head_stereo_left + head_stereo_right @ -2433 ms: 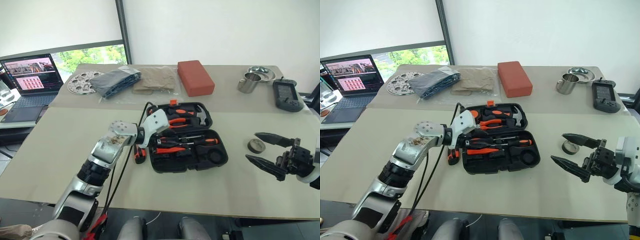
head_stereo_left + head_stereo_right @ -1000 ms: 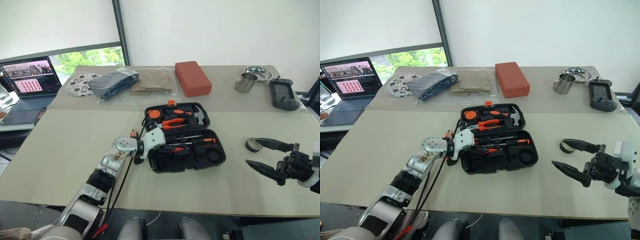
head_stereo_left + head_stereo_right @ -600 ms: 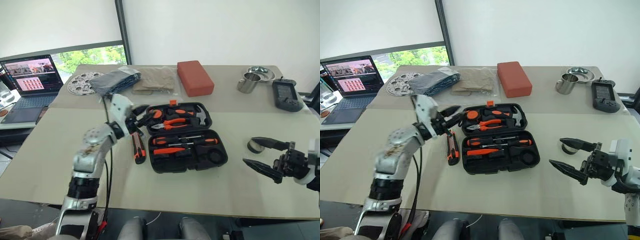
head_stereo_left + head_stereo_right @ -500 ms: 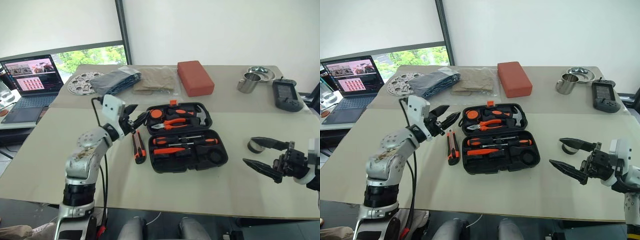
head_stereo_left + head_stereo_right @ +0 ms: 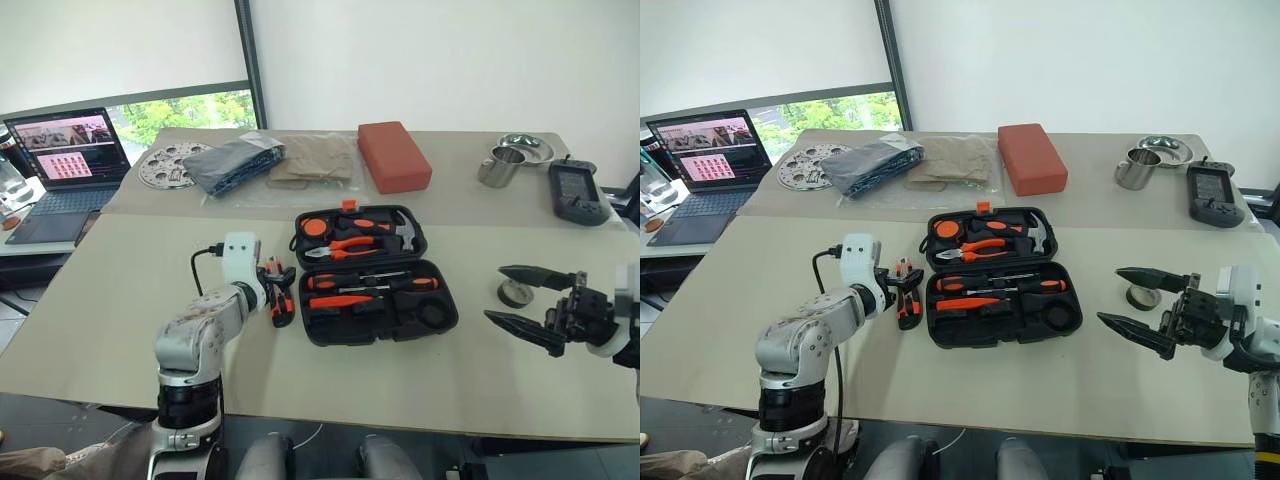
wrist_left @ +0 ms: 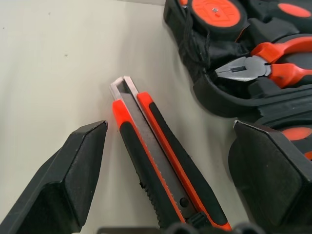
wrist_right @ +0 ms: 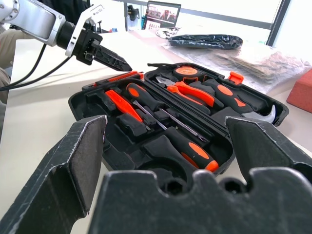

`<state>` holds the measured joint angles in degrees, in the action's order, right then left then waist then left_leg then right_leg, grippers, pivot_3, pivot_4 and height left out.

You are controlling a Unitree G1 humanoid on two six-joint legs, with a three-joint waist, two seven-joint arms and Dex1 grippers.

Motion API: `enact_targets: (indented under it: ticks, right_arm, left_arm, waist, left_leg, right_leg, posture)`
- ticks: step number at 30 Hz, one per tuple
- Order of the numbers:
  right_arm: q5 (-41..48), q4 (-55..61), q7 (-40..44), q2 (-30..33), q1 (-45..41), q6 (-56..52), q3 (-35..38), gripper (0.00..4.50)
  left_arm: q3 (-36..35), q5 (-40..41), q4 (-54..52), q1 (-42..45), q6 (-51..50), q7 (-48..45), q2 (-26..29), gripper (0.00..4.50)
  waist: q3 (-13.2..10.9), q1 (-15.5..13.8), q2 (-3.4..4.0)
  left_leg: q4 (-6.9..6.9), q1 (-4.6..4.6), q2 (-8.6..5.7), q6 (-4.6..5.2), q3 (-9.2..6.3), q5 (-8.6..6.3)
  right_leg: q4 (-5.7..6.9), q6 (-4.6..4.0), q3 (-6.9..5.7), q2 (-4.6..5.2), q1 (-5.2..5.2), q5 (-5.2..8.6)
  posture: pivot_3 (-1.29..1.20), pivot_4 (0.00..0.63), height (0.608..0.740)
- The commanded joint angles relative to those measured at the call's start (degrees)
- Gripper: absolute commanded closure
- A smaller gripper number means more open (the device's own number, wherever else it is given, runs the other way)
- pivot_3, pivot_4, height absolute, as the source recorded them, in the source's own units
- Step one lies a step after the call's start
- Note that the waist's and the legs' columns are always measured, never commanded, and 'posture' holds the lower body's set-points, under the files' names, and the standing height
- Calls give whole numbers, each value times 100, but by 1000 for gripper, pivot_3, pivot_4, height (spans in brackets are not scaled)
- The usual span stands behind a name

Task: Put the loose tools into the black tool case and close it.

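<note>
Hovering spread wide over the knife [image 6: 163, 173] beside the open case [image 5: 380, 290]: left gripper [image 6: 168, 183], grasping nothing

An office-style robotics lab or test room. A wide beige table [image 5: 120, 290] fills the view beneath plain white walls. At ten o'clock an open laptop [image 5: 62, 165] shows rows of thumbnail images, with a window [image 5: 190, 110] behind it looking onto green trees. Along the far edge lie test props: a perforated metal disc [image 5: 165, 165], bagged fabric [image 5: 240, 160], a red block [image 5: 393, 155], and at two o'clock a steel cup [image 5: 497, 168] and a handheld device [image 5: 578, 192].
</note>
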<state>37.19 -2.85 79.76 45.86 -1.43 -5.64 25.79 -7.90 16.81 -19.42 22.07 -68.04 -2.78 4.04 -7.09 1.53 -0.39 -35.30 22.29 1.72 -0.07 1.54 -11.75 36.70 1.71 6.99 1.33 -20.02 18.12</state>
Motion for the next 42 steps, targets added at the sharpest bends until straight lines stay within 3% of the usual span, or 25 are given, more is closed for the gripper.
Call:
enact_targets:
  ticks: [1, 15, 22, 32, 35, 38, 42]
  right_arm:
    - [121, 183, -12, 143, -4, -52, 177, 0]
    - [185, 281, -94, 203, 9, -145, 277, 0]
    - [175, 282, 272, 219, 251, -55, 288, 0]
    - [119, 250, 316, 153, 217, 0, 225, 0]
    - [113, 185, 336, 179, 153, 0, 226, 0]
    - [111, 133, 355, 203, 104, -4, 243, 0]
    - [98, 73, 369, 223, 64, 4, 271, 0]
  left_arm:
    - [-154, -82, -47, 151, -195, 275, -131, 48]
    - [-115, -222, 743, 859, -378, 548, -241, 48]
    - [-41, -235, 895, 932, -583, 495, -215, 48]
    - [-657, -374, 782, 912, -1318, 957, -830, 48]
    - [-778, -451, 763, 921, -1451, 1053, -900, 730]
    - [-950, -521, 767, 953, -1579, 1159, -995, 1968]
    - [-887, -646, 777, 950, -1594, 1221, -942, 3120]
  waist:
    - [0, -6, -1]
    - [-2, -60, -3]
    - [-2, -69, -3]
    - [-2, -55, -3]
    - [-2, -51, -3]
    - [-1, -51, -3]
    - [-1, -64, -4]
  left_leg:
    - [0, 1, 0, 0, 0, 0]
    - [1, 2, -3, -5, 1, 3]
    - [5, 2, -3, -8, 0, 4]
    - [5, -1, -5, -15, -1, 8]
    - [5, -2, -5, -15, 0, 8]
    - [6, -3, -5, -15, 0, 8]
    - [5, -4, -7, -17, 0, 9]
  right_leg:
    - [0, 0, 0, 0, 0, 0]
    - [-3, 1, -1, 0, -1, 0]
    - [-4, 1, -2, 0, -1, 0]
    - [-4, 2, 1, 1, 1, 1]
    - [-4, 2, 1, 1, 2, 1]
    - [-4, 2, 1, 0, 2, 1]
    - [-6, 3, 0, 2, 6, 1]
  posture:
    - [0, 150, 727]
    - [0, 150, 727]
    - [0, 150, 727]
    - [0, 150, 727]
    - [0, 150, 727]
    - [0, 150, 727]
    - [0, 150, 727]
